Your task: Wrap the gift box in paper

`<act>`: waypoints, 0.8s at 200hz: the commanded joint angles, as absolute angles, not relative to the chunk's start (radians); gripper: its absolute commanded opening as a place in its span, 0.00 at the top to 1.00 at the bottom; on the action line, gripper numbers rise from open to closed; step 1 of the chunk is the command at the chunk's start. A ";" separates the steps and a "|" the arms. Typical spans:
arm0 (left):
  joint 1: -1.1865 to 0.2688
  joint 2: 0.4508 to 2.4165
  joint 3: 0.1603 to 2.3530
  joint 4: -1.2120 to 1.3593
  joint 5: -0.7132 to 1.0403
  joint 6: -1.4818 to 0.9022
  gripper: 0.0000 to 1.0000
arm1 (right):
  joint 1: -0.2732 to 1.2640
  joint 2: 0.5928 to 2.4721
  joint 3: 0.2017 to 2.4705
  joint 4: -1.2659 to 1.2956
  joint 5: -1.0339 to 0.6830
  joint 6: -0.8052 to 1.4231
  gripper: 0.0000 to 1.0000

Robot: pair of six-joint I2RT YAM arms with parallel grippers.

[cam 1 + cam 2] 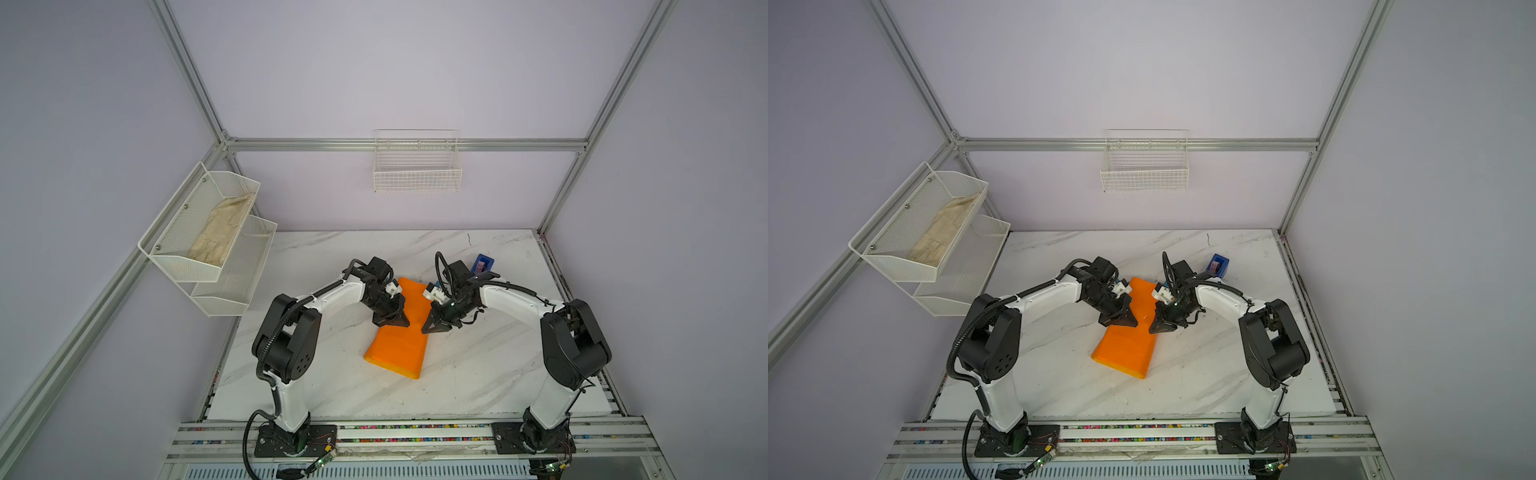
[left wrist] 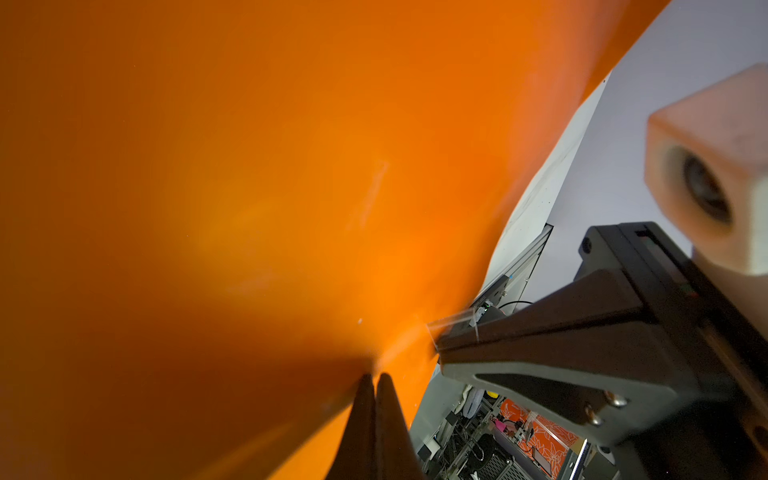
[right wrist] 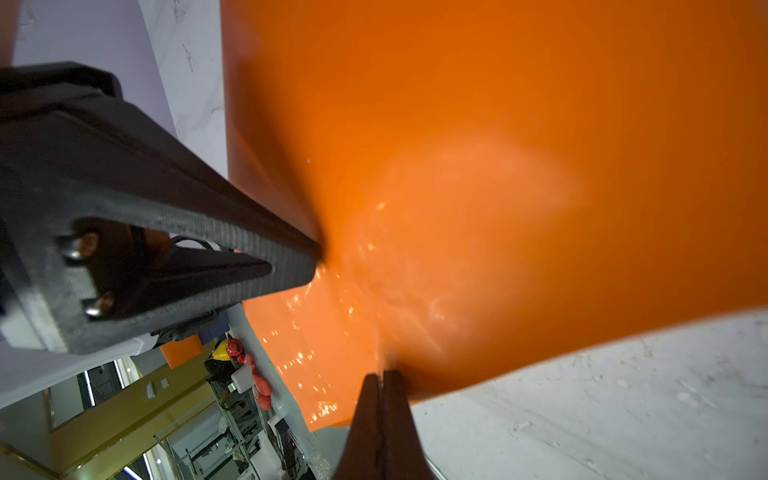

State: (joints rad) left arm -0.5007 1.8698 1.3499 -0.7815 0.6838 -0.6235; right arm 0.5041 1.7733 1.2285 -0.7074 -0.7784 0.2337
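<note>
The orange paper [image 1: 399,353] [image 1: 1125,353] lies mid-table as a long folded parcel, flaring wider toward the front. The gift box is hidden; only paper shows. My left gripper [image 1: 404,322] [image 1: 1133,323] is shut, its tip pressing on the paper's left side at the narrow waist. My right gripper [image 1: 427,330] [image 1: 1152,330] is shut too, touching the right side opposite. In the left wrist view my closed left gripper [image 2: 376,376] meets the paper [image 2: 249,166]. A clear strip [image 2: 453,326] clings to the right gripper's tip. In the right wrist view the right gripper [image 3: 381,374] touches the paper's [image 3: 498,124] edge.
A blue tape dispenser [image 1: 483,264] [image 1: 1219,265] stands behind the right arm on the marble table [image 1: 332,395]. A white wire basket [image 1: 417,174] hangs on the back wall. A two-tier mesh shelf [image 1: 208,249] on the left wall holds a pale cloth.
</note>
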 commanded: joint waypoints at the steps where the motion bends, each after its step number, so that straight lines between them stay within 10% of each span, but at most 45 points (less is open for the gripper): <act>1: -0.485 1.876 1.358 -0.871 0.569 -0.604 1.00 | 0.501 1.802 1.264 -0.763 -0.749 0.184 1.00; 160: -0.512 1.890 1.593 -0.825 0.720 -0.670 1.00 | 0.500 1.833 1.258 -0.782 -0.722 0.167 1.00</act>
State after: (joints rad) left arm -0.4992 1.8698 1.5093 -0.8429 0.6685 -0.6476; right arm 0.5037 1.8023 1.2613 -0.7395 -0.7773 0.1928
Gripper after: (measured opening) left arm 0.047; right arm 0.047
